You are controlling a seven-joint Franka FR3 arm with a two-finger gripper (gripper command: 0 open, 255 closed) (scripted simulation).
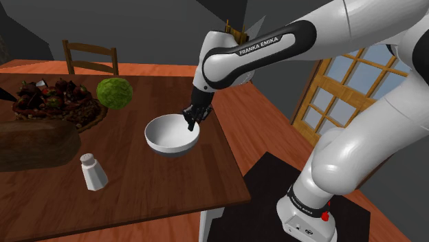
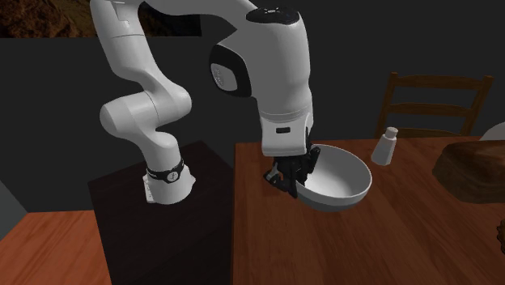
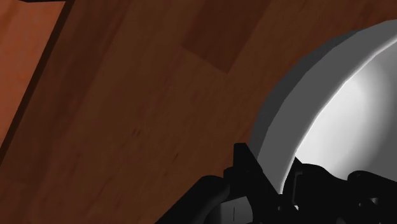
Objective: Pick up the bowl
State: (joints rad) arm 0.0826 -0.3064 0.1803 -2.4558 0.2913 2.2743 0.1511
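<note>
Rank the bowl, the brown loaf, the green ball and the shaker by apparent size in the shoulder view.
Largest to smallest:
1. brown loaf, even though the view's left edge cuts it off
2. bowl
3. green ball
4. shaker, taller than the green ball but much narrower

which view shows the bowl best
The shoulder view: the whole bowl shows, with the gripper on its rim. The second exterior view has the gripper hiding one side; the wrist view catches a stretch of rim clasped between the fingers.
</note>
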